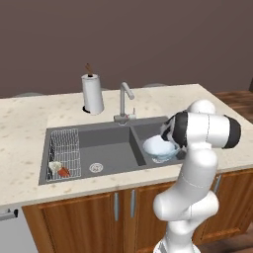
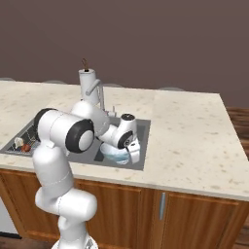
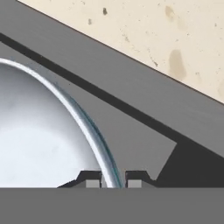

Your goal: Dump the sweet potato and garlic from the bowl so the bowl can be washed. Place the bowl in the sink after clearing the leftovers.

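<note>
A: Where is the bowl (image 1: 159, 147)?
B: In the sink's (image 1: 106, 143) right basin, near its front edge.
A: The gripper (image 3: 113, 178)?
B: Its fingers straddle the bowl's rim; whether they pinch it, he cannot tell.
A: Leftovers?
B: Sweet potato (image 1: 63, 172) and garlic (image 1: 55, 166) apparently lie in the rack (image 1: 65, 149), front-left corner.

The sink's (image 1: 113, 143) left basin lies mostly open around its drain, though a wire rack (image 1: 65, 153) lines its far left side. A faucet (image 1: 124, 101) and paper towel roll (image 1: 92, 94) stand behind. The bowl (image 1: 159, 147) takes up the right basin. Worktop (image 2: 194, 131) to the right lies bare.
</note>
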Motion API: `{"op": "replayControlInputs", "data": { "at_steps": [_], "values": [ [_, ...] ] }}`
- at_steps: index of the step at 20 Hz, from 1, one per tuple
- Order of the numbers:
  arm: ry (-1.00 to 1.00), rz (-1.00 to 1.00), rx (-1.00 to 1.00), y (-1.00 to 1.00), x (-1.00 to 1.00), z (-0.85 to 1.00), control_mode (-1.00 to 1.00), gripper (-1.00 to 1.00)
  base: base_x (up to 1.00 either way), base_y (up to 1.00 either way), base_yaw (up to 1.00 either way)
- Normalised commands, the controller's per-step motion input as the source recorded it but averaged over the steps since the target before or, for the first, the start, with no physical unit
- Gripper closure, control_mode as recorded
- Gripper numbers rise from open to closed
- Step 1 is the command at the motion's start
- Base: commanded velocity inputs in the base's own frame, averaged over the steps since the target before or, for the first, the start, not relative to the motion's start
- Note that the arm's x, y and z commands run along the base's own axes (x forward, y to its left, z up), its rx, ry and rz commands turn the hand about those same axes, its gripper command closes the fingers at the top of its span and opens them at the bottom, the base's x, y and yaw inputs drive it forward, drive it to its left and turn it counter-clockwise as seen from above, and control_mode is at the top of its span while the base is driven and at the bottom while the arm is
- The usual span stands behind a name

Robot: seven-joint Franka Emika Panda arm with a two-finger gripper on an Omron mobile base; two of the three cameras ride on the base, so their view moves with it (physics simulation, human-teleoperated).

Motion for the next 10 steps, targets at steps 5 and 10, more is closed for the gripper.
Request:
{"op": "replayControlInputs", "data": {
  "at_steps": [5, 10],
  "values": [
    [0.0, -0.01, 0.0, 0.04, 0.09, -0.02, -1.0, -1.0, 0.0, 0.0, 0.0],
    [-0.08, -0.06, 0.0, 0.11, -0.21, 0.63, -1.0, -1.0, 0.0, 0.0, 0.0]
  ]
}}
